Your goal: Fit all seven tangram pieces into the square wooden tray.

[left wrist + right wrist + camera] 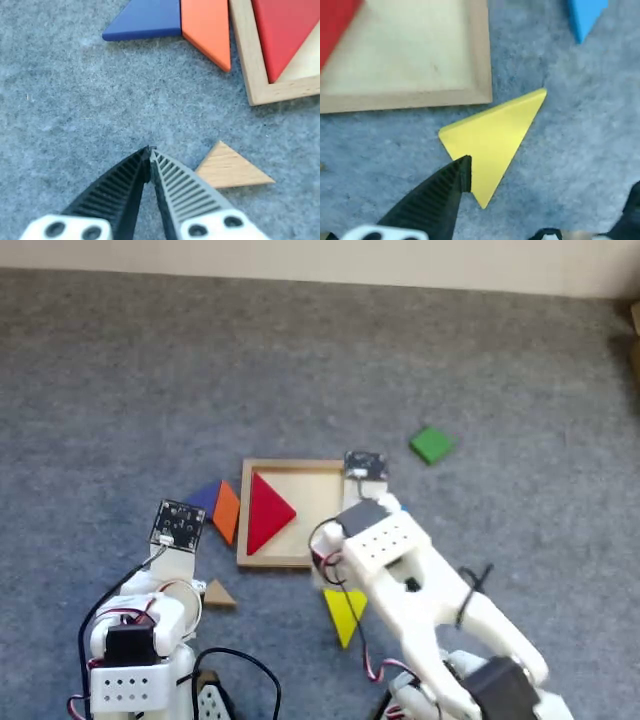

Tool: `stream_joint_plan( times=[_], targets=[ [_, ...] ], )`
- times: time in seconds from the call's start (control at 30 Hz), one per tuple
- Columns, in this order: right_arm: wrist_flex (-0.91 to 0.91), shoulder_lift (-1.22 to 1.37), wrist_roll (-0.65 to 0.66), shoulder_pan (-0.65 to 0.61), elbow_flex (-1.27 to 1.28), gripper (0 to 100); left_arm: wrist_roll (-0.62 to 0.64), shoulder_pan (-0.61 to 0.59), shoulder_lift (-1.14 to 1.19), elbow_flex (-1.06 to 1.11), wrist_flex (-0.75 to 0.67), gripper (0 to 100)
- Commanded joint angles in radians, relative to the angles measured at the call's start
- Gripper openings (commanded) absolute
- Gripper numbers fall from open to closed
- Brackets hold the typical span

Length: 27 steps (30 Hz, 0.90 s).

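square wooden tray (275,561), pale, mid-surface; red triangle (266,512) flat in its 9 o'clock half. yellow triangle (492,142) on the surface off its 5 o'clock corner. left jaws clenched, right jaws released.

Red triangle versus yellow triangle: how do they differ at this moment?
The red triangle lies inside the wooden tray, against one wall. The yellow triangle lies on the carpet outside the tray, off one of its corners. The red triangle looks larger than the yellow triangle. Both lie flat, and neither is gripped.
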Motion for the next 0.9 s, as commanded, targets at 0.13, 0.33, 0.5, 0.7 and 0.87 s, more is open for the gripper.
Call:
stream_joint_plan(
  times=[0.13,0.33,0.5,0.7,0.87],
  targets=[
    [-0.134,0.097,-0.049,-0.038,-0.008,45.4,0.008,0.015,-0.048,0.019,0.006,1],
    [-0.193,0.094,-0.126,-0.097,-0.008,45.4,0.008,0.015,-0.048,0.019,0.006,1],
    [-0.311,0.096,-0.135,-0.113,0.001,45.4,0.008,0.015,-0.048,0.019,0.006,1],
    [-0.338,0.096,-0.135,-0.105,0.048,45.4,0.008,0.015,-0.048,0.019,0.006,1],
    [-0.338,0.096,-0.132,-0.051,0.09,45.4,0.008,0.015,-0.048,0.019,0.006,1]
  ],
)
